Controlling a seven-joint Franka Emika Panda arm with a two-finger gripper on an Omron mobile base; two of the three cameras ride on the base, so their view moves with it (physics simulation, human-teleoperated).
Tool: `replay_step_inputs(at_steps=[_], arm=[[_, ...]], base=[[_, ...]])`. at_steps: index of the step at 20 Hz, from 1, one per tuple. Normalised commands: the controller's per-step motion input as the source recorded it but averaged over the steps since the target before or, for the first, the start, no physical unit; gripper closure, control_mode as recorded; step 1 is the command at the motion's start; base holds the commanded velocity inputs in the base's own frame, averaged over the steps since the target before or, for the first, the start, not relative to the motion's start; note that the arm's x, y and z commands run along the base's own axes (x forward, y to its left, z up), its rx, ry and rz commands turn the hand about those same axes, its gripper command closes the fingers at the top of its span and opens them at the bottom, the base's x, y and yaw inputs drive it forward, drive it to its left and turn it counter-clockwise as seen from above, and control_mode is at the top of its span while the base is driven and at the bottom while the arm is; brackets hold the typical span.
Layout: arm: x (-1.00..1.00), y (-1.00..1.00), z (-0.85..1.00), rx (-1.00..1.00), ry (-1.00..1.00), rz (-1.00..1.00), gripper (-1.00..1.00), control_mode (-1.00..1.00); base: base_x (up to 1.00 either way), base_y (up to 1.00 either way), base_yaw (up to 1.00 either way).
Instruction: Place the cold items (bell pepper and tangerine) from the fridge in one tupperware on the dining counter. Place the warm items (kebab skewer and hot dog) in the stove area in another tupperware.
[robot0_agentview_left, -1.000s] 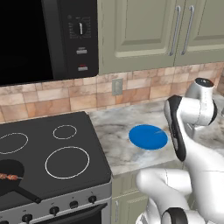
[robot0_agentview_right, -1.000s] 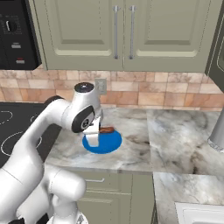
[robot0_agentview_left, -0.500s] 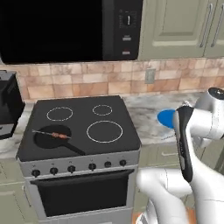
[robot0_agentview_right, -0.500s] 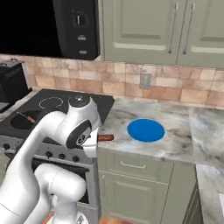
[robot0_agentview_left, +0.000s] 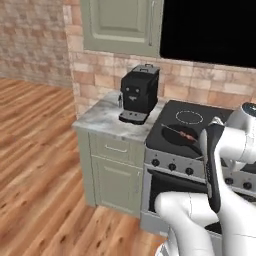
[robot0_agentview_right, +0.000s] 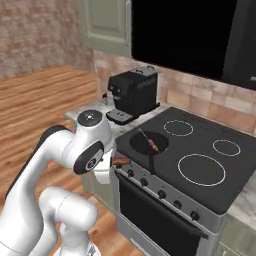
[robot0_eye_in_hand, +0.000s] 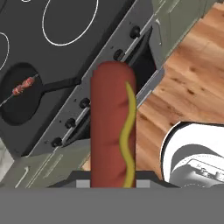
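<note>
The claw is clamped on the hot dog, which stands up the middle of the hand view as a red-brown sausage with a yellow squiggle of mustard down its right side. In the right base view the same hot dog pokes out as a small reddish stub at centre left, just in front of the stove's front edge, beside the arm's round joint.

The kebab skewer lies in a dark pan on the near-left burner — in the hand view it sits at the left, and in the left base view right of centre. A black coffee machine stands on the marble tabletop left of the stove.

Judging by this, the warm-item step is in hand: one warm item is carried, the other waits in the pan. No tupperware appears in these views, so the base likely has to drive to wherever the container stands — I cannot tell where that is. The next move calls for keeping the grip steady during travel, since the sausage is held by one end and could tilt or slide, then lowering it over the container before the claw lets go. After that the skewer needs fetching; its thin stick will likely want a careful, centred pinch.
</note>
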Motion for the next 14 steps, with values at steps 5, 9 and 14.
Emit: replay_step_inputs(at_steps=[5, 9, 14], arm=[[0.0, 0.0, 0.0, 0.0, 0.0, 0.0, 1.0, 1.0], [0.0, 0.0, 0.0, 0.0, 0.0, 0.0, 1.0, 1.0], [0.0, 0.0, 0.0, 0.0, 0.0, 0.0, 1.0, 1.0]], base=[[-0.08, 0.86, 0.92], [0.0, 0.87, 0.87], [0.06, 0.86, 0.79]])
